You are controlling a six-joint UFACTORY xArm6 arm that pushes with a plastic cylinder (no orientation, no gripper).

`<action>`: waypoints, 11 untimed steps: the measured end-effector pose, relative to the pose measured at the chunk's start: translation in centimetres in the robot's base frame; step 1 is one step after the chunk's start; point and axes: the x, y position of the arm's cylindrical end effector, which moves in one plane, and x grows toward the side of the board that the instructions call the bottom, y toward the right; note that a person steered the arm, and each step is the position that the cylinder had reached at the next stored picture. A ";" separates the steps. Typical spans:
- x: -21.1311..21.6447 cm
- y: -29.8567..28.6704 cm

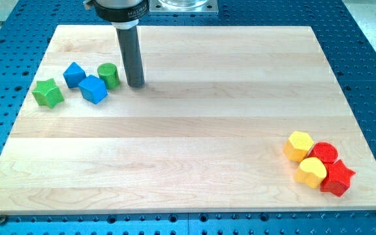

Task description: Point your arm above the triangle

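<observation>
Blocks sit in two clusters on a pale wooden board (194,130), which lies on a blue perforated bench (371,59). At the view's upper left, my tip (135,85) rests on the board just to the right of a green cylinder (108,76), close to it but with a sliver of wood showing between them. The arm carries no claw at all, only a straight dark rod that holds nothing. Left of the cylinder is a blue peaked block (74,74), the piece that comes nearest to a triangle, though its outline is too small to be sure of. My tip stands to its right and slightly lower in the view, with the cylinder between them. A blue cube (93,89) sits just below both, near the peaked block and the cylinder. A green star (47,93) lies farthest left, a little apart from the blue pair. At the view's lower right, well apart from my tip, four pieces press together: a yellow hexagon (299,145), a red cylinder (325,154), a yellow heart (311,172) and a red star (337,178).
</observation>
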 end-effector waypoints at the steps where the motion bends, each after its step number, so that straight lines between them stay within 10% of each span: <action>1: 0.0 0.0; 8: 0.3 6.7; 11: -5.9 -8.9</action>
